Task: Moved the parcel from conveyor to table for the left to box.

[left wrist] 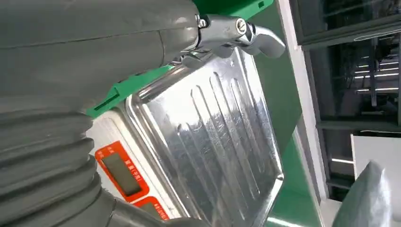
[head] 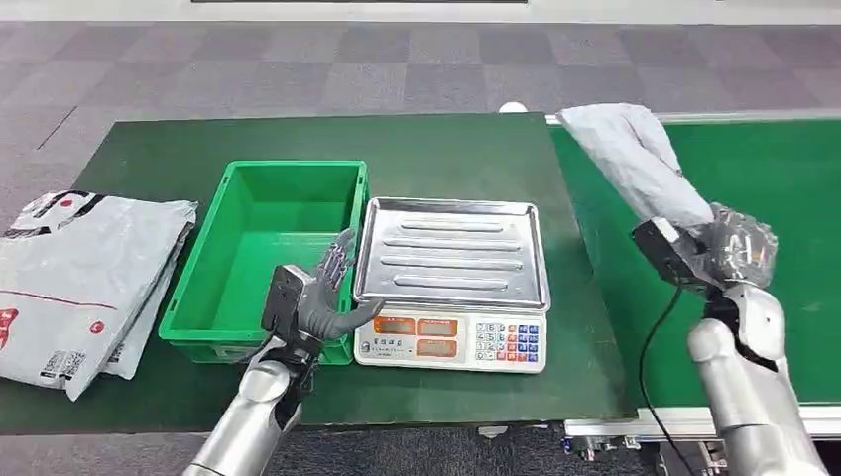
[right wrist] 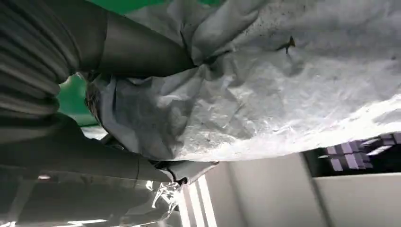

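A grey plastic-wrapped parcel [head: 640,159] is lifted above the conveyor belt [head: 793,198], gripped at its near end by my right hand [head: 729,250]. In the right wrist view the crumpled parcel [right wrist: 265,94] is clamped between my thumb and fingers [right wrist: 142,47]. My left hand [head: 322,293] hovers with fingers spread over the near right corner of the green box [head: 263,248], next to the scale; it holds nothing. The left wrist view shows the scale's steel tray [left wrist: 208,142] beyond my fingers [left wrist: 236,33].
An electronic scale [head: 451,283] with a steel tray stands on the green table [head: 446,139] right of the box. Several grey mailer bags [head: 79,278] lie stacked at the table's left end. The table's front edge is close to my arms.
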Controlling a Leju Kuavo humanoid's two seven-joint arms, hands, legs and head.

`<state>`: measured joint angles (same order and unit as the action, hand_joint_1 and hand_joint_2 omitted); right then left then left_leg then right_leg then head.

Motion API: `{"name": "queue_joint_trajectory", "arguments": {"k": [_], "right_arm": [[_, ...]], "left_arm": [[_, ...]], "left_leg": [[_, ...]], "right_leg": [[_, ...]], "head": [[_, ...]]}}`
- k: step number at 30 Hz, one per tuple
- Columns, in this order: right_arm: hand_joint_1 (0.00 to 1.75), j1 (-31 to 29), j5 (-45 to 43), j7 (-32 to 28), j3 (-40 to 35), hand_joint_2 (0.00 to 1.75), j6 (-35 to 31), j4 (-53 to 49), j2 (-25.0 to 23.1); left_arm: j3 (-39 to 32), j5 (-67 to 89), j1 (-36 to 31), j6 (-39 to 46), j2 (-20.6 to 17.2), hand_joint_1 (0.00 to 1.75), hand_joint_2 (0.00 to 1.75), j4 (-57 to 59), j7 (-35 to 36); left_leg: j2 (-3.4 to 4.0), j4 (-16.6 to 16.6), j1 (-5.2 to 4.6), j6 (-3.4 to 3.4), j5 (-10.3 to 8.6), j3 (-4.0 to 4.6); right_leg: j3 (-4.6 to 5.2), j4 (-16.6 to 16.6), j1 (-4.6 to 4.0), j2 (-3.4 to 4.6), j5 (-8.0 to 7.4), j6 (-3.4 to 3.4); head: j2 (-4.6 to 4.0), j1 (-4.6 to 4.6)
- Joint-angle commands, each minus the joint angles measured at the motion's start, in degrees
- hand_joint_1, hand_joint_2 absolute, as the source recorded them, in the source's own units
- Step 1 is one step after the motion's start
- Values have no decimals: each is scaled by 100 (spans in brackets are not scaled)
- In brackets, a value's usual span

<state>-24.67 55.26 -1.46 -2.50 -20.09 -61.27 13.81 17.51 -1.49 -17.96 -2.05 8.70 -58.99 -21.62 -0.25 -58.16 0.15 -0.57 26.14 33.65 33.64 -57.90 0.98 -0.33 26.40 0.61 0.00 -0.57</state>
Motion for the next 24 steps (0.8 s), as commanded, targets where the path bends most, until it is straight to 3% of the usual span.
{"name": "queue_joint_trajectory", "arguments": {"k": [1,6,11,12,13,14,24], "right_arm": [[175,247,161,314,-2292,175,85,-929,-723],[175,360,41,325,-3081,175,225,-1074,-816],[175,755,-125,334,-3708,175,285,-1368,-542],[117,828,-157,313,-3733,175,232,-1369,-511],[9,891,-172,284,-3759,175,175,-1362,-475],[0,925,-182,260,-3754,175,105,-1340,-436],[0,761,-504,344,-3569,175,39,-1099,-298]], "left_arm": [[-49,40,-555,97,-26,0,175,776,-80],[-8,32,-730,122,19,0,175,975,-132],[46,19,-855,117,125,0,175,1162,-148],[44,19,-854,122,124,0,175,1171,-154],[32,17,-830,152,123,0,175,1162,-181],[32,15,-788,170,109,0,175,1140,-194],[-10,18,-617,203,62,0,175,960,-205]], "left_leg": [[40,8,7,-6,2,-10],[12,4,10,-6,-1,-3],[-4,5,10,-5,-4,-2],[-12,4,10,-5,-4,1],[-12,10,9,-4,-5,-6],[-12,6,10,-4,-4,-4],[-1,4,2,-5,-2,4]], "right_leg": [[5,9,-8,43,-10,-11],[5,6,-9,12,-3,-6],[1,9,-9,-1,0,-5],[0,9,-10,-10,1,-4],[-7,15,-9,-11,1,-6],[-5,13,-10,-10,1,-5],[9,6,-2,1,-1,-3]], "head": [[0,0],[0,0],[0,0],[0,0],[0,0],[0,0],[0,0]]}}
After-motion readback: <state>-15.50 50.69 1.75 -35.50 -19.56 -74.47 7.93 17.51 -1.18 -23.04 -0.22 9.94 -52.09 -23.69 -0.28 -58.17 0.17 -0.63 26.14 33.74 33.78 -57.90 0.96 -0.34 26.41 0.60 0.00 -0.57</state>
